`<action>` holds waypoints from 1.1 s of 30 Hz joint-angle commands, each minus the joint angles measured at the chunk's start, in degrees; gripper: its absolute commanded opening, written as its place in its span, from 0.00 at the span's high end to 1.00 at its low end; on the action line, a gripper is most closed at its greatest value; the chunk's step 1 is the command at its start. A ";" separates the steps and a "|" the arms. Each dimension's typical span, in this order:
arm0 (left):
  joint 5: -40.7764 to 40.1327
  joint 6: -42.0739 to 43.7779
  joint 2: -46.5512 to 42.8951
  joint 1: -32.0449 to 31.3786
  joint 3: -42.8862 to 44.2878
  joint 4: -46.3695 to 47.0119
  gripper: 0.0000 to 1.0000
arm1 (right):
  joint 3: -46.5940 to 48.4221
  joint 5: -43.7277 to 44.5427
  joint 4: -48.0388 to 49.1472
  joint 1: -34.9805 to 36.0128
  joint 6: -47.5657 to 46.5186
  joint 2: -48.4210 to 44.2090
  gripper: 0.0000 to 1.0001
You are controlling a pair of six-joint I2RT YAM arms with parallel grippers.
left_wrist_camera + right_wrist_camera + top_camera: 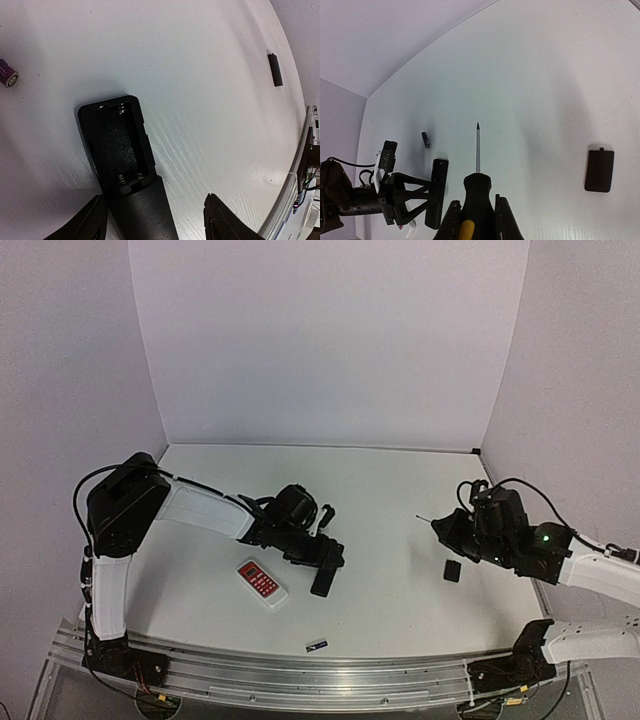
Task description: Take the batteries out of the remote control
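Left gripper (156,200) gapes around black remote (127,170), open bay (119,142) seen only from its wrist; right gripper (477,202) clamps screwdriver (477,185).

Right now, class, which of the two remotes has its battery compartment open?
The black remote, its empty bay showing springs; the red remote lies buttons up.

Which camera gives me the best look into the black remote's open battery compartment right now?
Left wrist. It looks straight into the black remote's battery compartment: open, springs visible, no cells inside. Top external shows the remote only as a small dark bar; right wrist sees it far off, compartment indiscernible.
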 commanded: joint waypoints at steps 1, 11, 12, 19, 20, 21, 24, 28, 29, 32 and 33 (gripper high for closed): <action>4.68 -3.82 3.20 -1.30 -2.34 -3.24 0.33 | 0.01 5.35 -3.67 -0.04 -0.99 -2.33 1.00; 4.60 -3.76 7.36 -2.70 4.82 -2.40 0.32 | 0.01 5.50 -4.13 -0.04 -3.46 -1.97 1.00; 4.04 -3.34 7.55 -2.70 5.71 -2.90 0.32 | 0.19 5.53 -4.13 -0.04 -4.58 -1.55 1.00; -5.33 0.70 2.31 -2.61 12.62 -9.36 0.14 | 4.15 2.85 -4.13 -0.04 -11.41 6.07 1.00; -7.51 1.01 0.31 -2.60 12.75 -9.89 0.09 | 4.53 3.30 -4.09 -0.04 -11.84 7.09 1.00; -9.34 1.11 -1.71 -2.61 12.33 -10.11 0.03 | 4.76 3.76 -3.97 -0.04 -12.43 7.90 1.00; -14.29 0.87 -9.39 -2.59 8.95 -10.05 0.00 | 4.56 4.22 -2.28 -0.04 -14.08 10.31 1.00; -20.78 -0.77 -18.65 -2.61 2.81 -11.86 0.00 | 2.59 4.12 2.81 -0.04 -15.78 12.57 1.00; -22.08 -1.51 -21.05 -2.61 0.45 -12.00 0.00 | 2.11 4.17 4.34 -0.04 -16.32 13.18 1.00; -24.97 -4.39 -27.50 -2.61 -6.52 -13.36 0.00 | 1.15 3.67 7.30 -0.05 -17.45 15.06 1.00; -25.77 -5.53 -29.28 -2.61 -8.43 -14.00 0.00 | 0.64 3.43 8.81 -0.04 -18.21 15.69 1.00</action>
